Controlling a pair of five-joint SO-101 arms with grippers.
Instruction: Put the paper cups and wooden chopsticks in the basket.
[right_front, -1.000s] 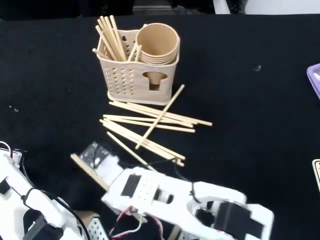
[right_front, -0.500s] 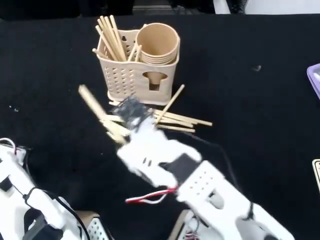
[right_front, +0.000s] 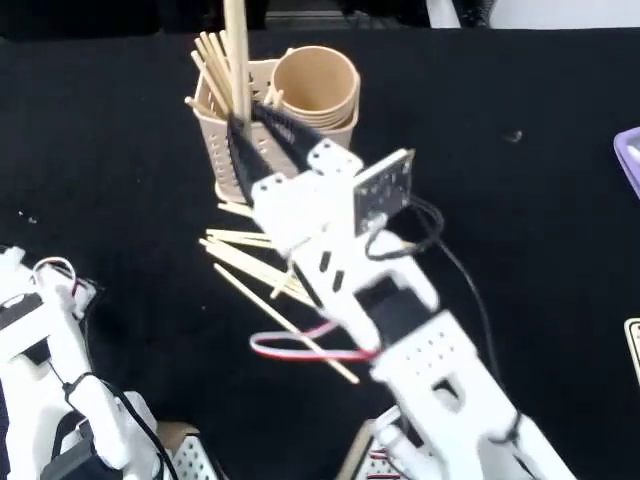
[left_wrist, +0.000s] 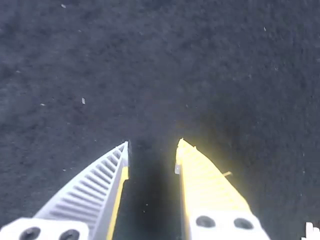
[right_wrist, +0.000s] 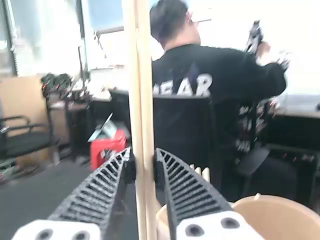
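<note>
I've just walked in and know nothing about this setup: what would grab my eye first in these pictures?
The right gripper stands out, its jaws shut on upright chopsticks held near the basket, which already holds stacked paper cups. Next, loose chopsticks lie scattered on the black table in front of the basket.

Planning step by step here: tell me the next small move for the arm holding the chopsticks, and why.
Probably move forward, then lower: the right gripper is shut on the held chopsticks, upright but still short of the basket side where other chopsticks stand, so going forward and then descending should seat them before release.
</note>
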